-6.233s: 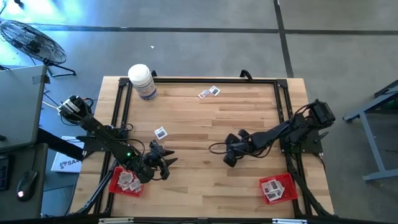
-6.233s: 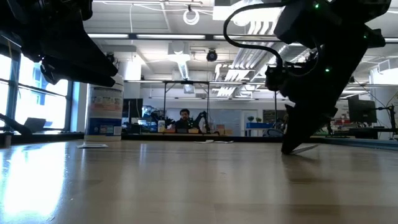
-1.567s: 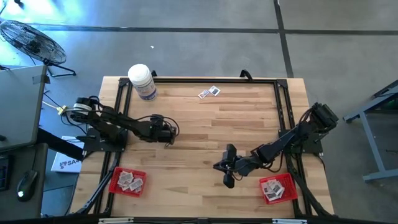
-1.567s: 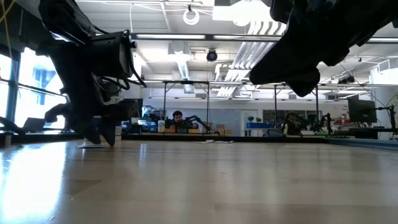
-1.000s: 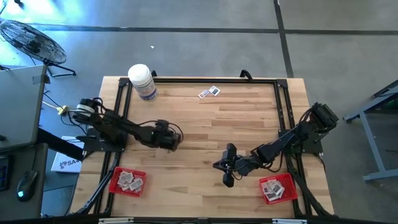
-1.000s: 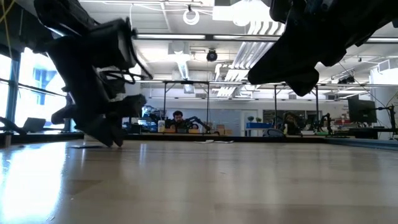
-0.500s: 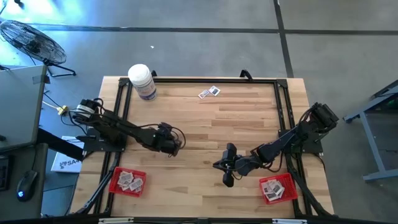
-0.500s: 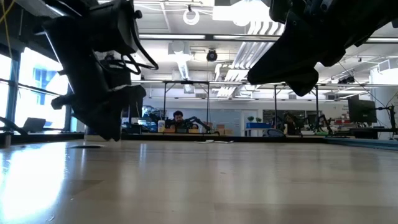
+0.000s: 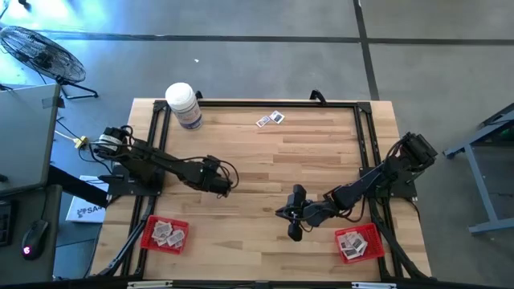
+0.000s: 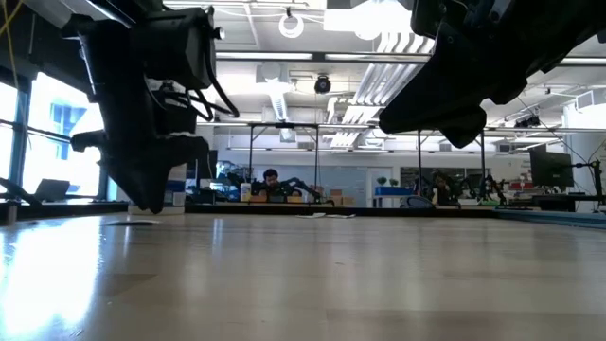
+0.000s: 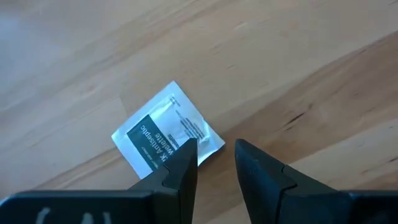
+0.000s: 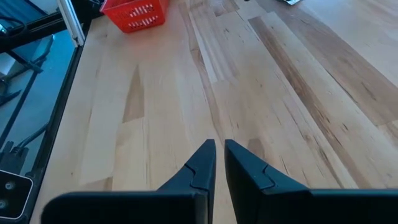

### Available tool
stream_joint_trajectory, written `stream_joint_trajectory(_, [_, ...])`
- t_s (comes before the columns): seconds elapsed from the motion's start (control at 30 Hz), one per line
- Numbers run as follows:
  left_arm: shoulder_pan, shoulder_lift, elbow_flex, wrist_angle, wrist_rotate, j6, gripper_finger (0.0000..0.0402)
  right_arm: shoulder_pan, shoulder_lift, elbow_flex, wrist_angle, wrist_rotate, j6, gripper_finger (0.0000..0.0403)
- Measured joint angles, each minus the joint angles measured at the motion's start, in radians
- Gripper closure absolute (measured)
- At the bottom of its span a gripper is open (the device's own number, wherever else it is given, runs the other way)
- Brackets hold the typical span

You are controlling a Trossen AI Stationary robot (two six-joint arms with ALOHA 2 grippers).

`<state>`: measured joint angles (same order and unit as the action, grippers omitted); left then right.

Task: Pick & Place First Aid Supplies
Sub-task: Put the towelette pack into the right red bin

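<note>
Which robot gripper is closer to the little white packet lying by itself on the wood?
The left. The left gripper hangs right over the packet, fingers apart, one above its edge. The right gripper waits across the table, near the right red tray.

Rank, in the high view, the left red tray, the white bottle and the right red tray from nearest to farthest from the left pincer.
From the left pincer:
1. Left red tray, at the table's near left corner.
2. White bottle, at the far left edge; only a little farther than that tray.
3. Right red tray, at the near right corner, plainly farthest.
</note>
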<state>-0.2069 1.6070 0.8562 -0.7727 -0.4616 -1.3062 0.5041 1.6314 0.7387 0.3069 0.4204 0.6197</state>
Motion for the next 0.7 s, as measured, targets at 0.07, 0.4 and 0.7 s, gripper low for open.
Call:
stream_joint_trajectory(0.07, [0.005, 0.0, 0.0, -0.009, 0.007, 0.001, 0.0296, 0.0, 0.0, 0.0, 0.0, 0.0, 0.0, 0.0375])
stream_joint_trajectory(0.4, [0.012, -0.005, -0.069, 0.051, 0.067, 0.131, 0.0296, 0.0, 0.0, 0.0, -0.004, 0.0, 0.0, 0.0375])
stream_joint_trajectory(0.7, [0.096, -0.006, -0.077, 0.091, 0.129, 0.366, 0.0296, 0.0, 0.0, 0.0, -0.004, 0.014, 0.0, 0.0375])
